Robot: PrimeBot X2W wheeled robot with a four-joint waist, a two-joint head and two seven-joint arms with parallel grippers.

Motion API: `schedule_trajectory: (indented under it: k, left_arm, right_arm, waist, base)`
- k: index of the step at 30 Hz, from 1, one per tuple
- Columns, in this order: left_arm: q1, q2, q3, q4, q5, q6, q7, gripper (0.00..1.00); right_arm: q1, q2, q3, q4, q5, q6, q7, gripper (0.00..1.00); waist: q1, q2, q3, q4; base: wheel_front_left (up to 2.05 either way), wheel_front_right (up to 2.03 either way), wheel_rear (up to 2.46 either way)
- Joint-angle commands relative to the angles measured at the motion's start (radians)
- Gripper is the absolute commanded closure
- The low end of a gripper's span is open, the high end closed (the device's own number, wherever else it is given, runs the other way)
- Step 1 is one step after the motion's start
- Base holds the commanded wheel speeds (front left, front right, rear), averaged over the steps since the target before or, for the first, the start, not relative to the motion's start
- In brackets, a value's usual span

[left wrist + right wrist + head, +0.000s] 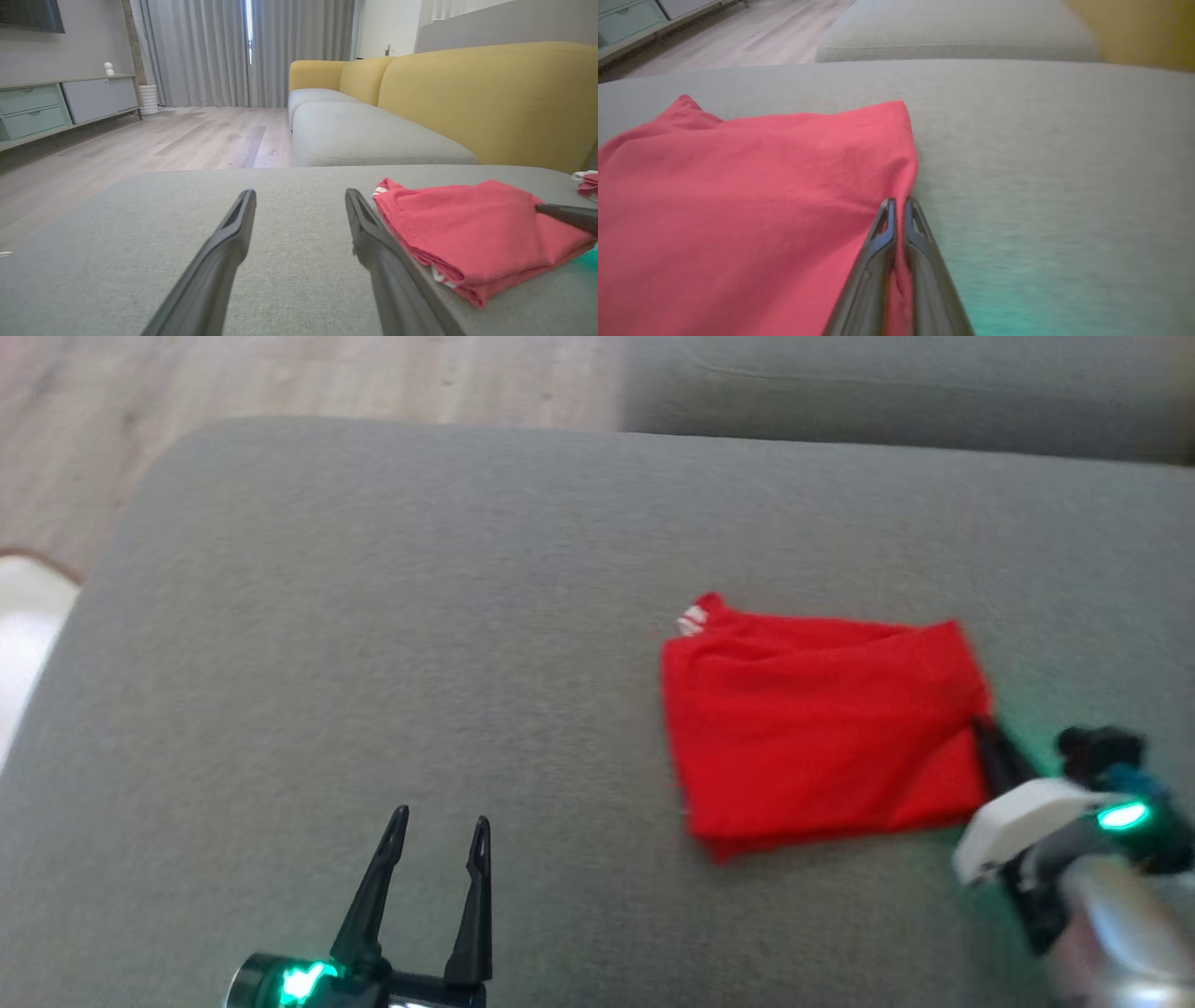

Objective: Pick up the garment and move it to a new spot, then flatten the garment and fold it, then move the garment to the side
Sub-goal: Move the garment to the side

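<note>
**Item 1: shirt** [822,728]. Red, already folded into a flat stack. It lies on the grey cushion [373,616], right of centre in the head view. Its long axis runs 9 to 3 o'clock. A white tag [691,619] shows at its 10 o'clock corner.

**Item 2: my right fingers** [889,233]. Pinched together on the shirt's 3 o'clock edge, toward the near corner, with a strip of red cloth showing between them. I cannot tell whether all the layers are caught or just the top 1.

**Item 3: my left fingers** [474,896]. Spread wide and holding nothing, low over bare cushion. The shirt lies at about 2 o'clock from them, well apart in the head view. In the left wrist view its near corner sits just beside my right-hand tip.

**Item 4: surroundings.** A wooden floor [280,383] at 11 o'clock beyond the cushion, and a yellow sofa back [490,93] at 1 o'clock in the left wrist view.

**Status, my judgement:** the folding looks finished, so what remains is moving the shirt to the side. My right arm is nearer and has hold of it.

**Key relation:** the grip is at 1 end of the long axis. A pull toward 3 o'clock would trail the stack behind in line. A lift could let the lower layers sag open at the 9 o'clock end.
</note>
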Motion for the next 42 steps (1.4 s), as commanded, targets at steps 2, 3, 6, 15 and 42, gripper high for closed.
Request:
schedule_trajectory:
  k: [2, 3, 6, 15, 42]
  left_arm:
    - [-0.042, -0.009, 0.025, -0.038, -0.010, 0.006, -0.009, 0.00]
    - [-0.046, -0.009, 0.025, -0.037, -0.010, 0.005, -0.009, 0.00]
    - [-0.060, -0.009, 0.028, -0.039, -0.008, 0.006, -0.009, 0.00]
    - [-0.127, -0.009, 0.032, -0.037, -0.003, -0.005, -0.009, 0.00]
    - [-0.083, -0.009, 0.028, 0.043, -0.045, 0.000, -0.009, 0.00]
  right_arm:
    - [-0.042, -0.053, 0.006, -0.045, -0.022, -0.001, -0.009, 1.00]
    - [-0.046, -0.075, -0.003, -0.056, -0.032, -0.001, -0.004, 1.00]
    - [-0.061, -0.143, -0.028, -0.101, -0.056, -0.001, 0.022, 1.00]
    - [-0.101, -0.342, -0.188, -0.305, -0.104, -0.001, 0.135, 1.00]
    - [0.257, 0.072, -0.121, -0.487, -0.247, -0.001, 0.020, 0.00]
  waist:
    - [-0.0001, 0.0000, 0.019, -0.066]
    - [-0.0001, 0.0000, 0.025, -0.084]
    - [-0.0001, 0.0000, 0.051, -0.140]
    - [-0.0001, 0.0000, 0.158, -0.228]
    - [-0.0001, 0.0000, -0.064, -0.051]
  base:
    - [0.00, 0.00, 0.00]
    - [0.00, 0.00, 0.00]
    - [0.00, 0.00, 0.00]
    - [0.00, 0.00, 0.00]
    - [0.00, 0.00, 0.00]
